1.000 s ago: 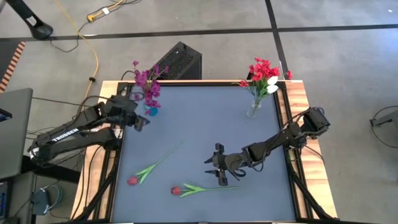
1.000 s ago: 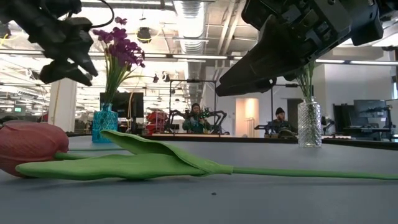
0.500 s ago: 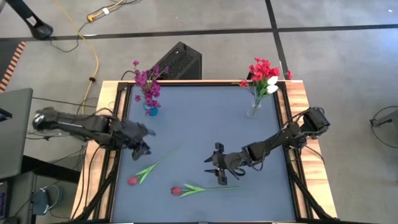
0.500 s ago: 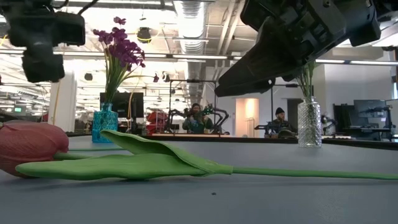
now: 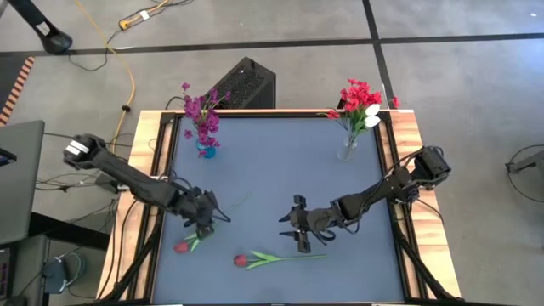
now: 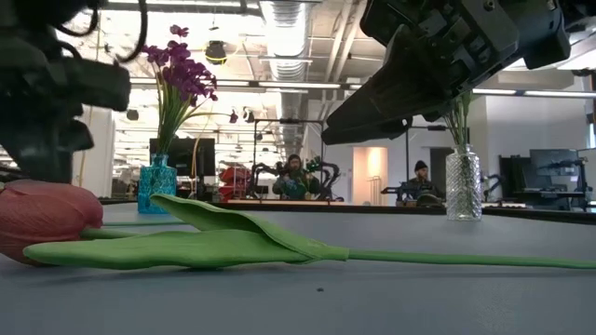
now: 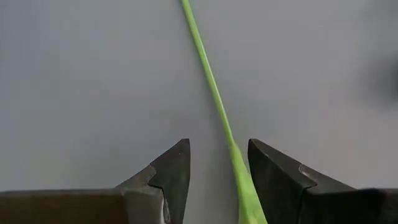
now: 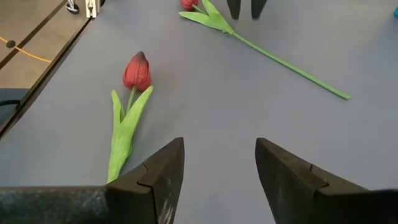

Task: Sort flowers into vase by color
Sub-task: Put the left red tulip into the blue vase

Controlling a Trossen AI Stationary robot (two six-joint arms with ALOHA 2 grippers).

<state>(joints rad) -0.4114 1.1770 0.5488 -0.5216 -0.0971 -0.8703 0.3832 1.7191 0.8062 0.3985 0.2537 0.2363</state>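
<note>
2 red tulips lie loose near the front edge of the table (image 5: 280,170). The left tulip (image 5: 182,246) rests toward the front-left corner, its stem (image 7: 208,81) running back toward the middle. The right tulip (image 5: 240,260) lies along the front edge with its stem pointing right. At the back-left corner a blue vase (image 5: 206,151) holds the purple flowers (image 5: 201,111). At the back-right corner a clear glass vase (image 5: 347,150) holds red flowers (image 5: 357,93) with 1 white bloom among them.

The left gripper (image 5: 206,223) is low over the left tulip's stem. Its jaws are spread, and the stem passes between them, nearer 1 finger (image 7: 280,180) than the other. The right gripper (image 5: 297,225) hovers above the table just behind the right tulip's stem, jaws also spread, holding nothing.

The likely trouble is the off-centre stem. If the left jaws close as they stand, the near finger may push the thin stem sideways so it slips out. A pinch far from the bloom could also let the heavy head droop and swing on the way to a vase.
</note>
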